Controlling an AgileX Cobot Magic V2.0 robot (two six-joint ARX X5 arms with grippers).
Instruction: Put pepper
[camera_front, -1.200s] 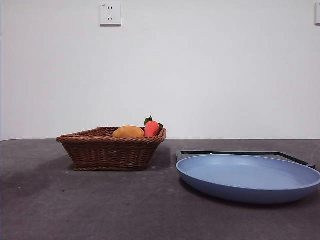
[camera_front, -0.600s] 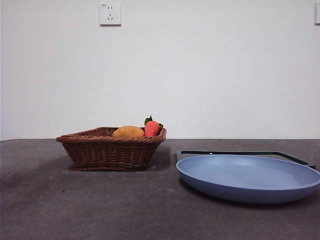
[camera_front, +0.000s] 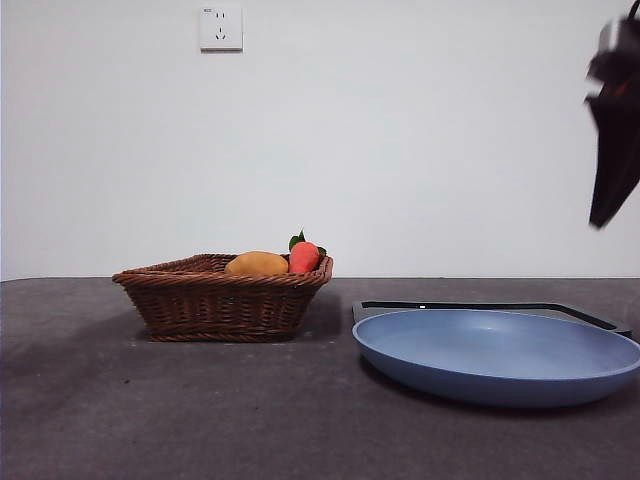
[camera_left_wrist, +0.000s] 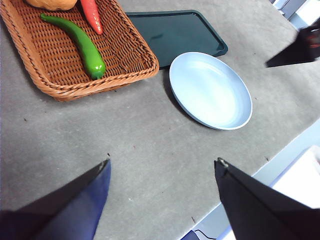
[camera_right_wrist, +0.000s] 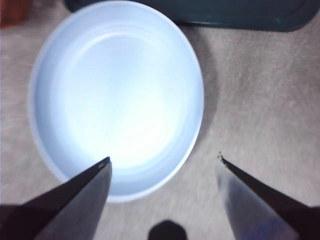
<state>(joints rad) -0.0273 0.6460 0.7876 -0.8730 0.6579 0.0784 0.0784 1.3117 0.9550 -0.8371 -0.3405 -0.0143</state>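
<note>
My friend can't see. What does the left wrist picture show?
A green pepper lies in a brown basket beside a red fruit. An empty blue plate sits nearby on the grey table, with the left gripper open above.

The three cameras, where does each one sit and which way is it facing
Front view: low at table height, looking level at basket and blue plate; right hand enters top right.
Left wrist view: high, looking down on pepper, basket, plate; left hand open.
Right wrist view: above the plate; own hand open.
All share the plate.
</note>
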